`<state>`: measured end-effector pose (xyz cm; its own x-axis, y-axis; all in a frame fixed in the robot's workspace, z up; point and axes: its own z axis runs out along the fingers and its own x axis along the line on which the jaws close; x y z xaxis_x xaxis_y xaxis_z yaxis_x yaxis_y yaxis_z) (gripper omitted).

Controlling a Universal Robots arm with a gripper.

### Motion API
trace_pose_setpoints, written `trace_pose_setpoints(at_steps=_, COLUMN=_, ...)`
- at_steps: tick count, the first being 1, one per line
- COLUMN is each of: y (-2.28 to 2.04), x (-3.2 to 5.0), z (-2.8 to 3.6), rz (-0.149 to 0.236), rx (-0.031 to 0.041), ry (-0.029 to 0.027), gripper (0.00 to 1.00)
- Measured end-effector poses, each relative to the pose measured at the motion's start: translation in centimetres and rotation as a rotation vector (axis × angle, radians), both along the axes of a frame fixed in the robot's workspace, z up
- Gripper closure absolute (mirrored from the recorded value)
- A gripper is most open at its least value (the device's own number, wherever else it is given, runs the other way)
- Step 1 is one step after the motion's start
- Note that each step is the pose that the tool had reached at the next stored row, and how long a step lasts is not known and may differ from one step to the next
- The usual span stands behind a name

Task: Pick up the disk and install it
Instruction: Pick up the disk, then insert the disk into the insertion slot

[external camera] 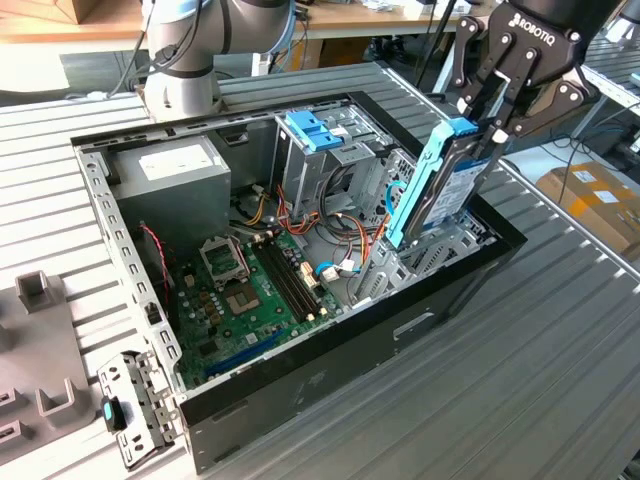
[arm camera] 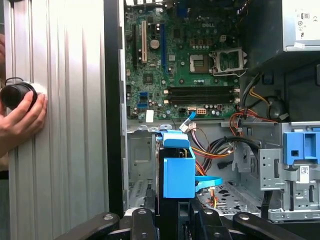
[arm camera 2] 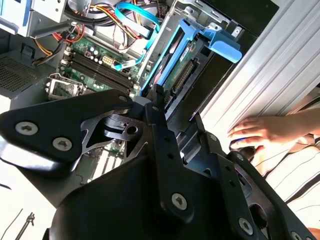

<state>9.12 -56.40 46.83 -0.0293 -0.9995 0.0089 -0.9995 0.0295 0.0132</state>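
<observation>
The exterior view takes in the whole open computer case (external camera: 300, 385) lying on its side on a ribbed metal table (external camera: 560, 380), with the arm's black gripper (external camera: 488, 132) reaching down over the end of the case on the exterior view's right. Both wrist views add a person's hand (arm camera 2: 260, 132) resting on the table just outside the case wall. In the first wrist view that hand (arm camera: 20, 120) presses on a small round dark object (arm camera: 17, 95). The first wrist view also looks straight into the case at the green motherboard (arm camera: 190, 60) and a tangle of coloured cables (arm camera: 220, 147). The gripper's fingers are drawn in narrow and clamp the upper end of the disk (external camera: 452, 190) from both flat sides, which shows most plainly in the second wrist view, where the black fingers (arm camera 2: 160, 102) meet the disk's near end. The disk stands almost on end, tilted, with its lower end dipping inside the case beside the grey metal cage (external camera: 345, 165) that carries a blue latch (external camera: 312, 130). Whether it touches the case floor cannot be told. It is a flat dark slab with a pale label face, clipped in a light-blue carrier frame (external camera: 425, 180) along its edge. In the second wrist view its bare green underside and connector (arm camera 2: 184, 70) face the camera.
</observation>
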Motion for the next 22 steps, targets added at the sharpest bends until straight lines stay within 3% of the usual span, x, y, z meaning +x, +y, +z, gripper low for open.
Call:
trace_pose_setpoints(at_steps=3, y=0.05, x=0.06, z=-0.31, rz=0.0, rx=0.0, ry=0.0, gripper=0.65)
trace_pose_setpoints(at_steps=12, y=0.19, x=0.15, z=-0.44, rz=0.007, rx=0.001, ry=0.0, gripper=0.65)
trace_pose_setpoints(at_steps=22, y=0.21, x=0.15, z=-1.62, rz=0.007, rx=0.0007, ry=0.0, gripper=0.65)
